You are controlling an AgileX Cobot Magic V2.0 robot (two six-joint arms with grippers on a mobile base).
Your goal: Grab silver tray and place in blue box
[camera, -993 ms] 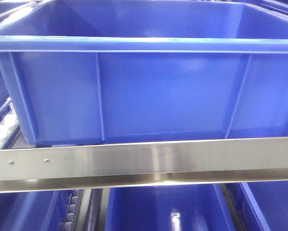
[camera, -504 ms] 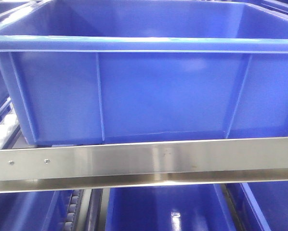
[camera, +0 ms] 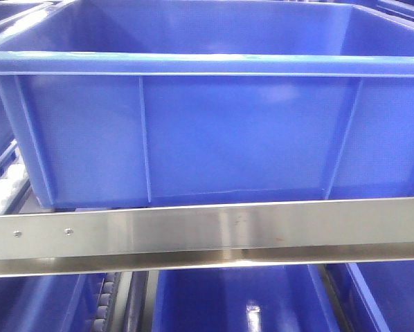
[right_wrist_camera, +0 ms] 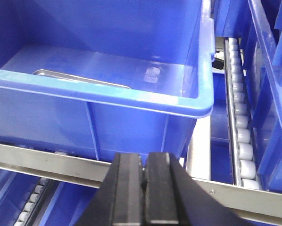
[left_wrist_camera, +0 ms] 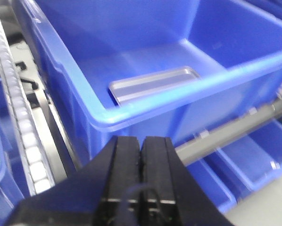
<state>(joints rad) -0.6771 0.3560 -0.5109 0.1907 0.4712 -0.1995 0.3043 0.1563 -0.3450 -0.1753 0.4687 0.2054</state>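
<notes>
The blue box (camera: 214, 131) fills the front view, standing on a shelf behind a steel rail. Inside it, the silver tray (left_wrist_camera: 155, 84) lies flat on the floor; its rim edge also peeks over the box wall (right_wrist_camera: 79, 79) in the right wrist view. My left gripper (left_wrist_camera: 141, 141) hangs outside the box, in front of its near left corner, shut with nothing between its fingers. On the near right side my right gripper (right_wrist_camera: 145, 160) is likewise outside the box, below its rim, shut and empty. Neither gripper touches the tray.
A steel shelf rail (camera: 207, 232) runs across below the box. Roller tracks (right_wrist_camera: 237, 113) flank it on the right and another roller track (left_wrist_camera: 20, 113) on the left. More blue crates (camera: 241, 301) sit on the lower level and to both sides.
</notes>
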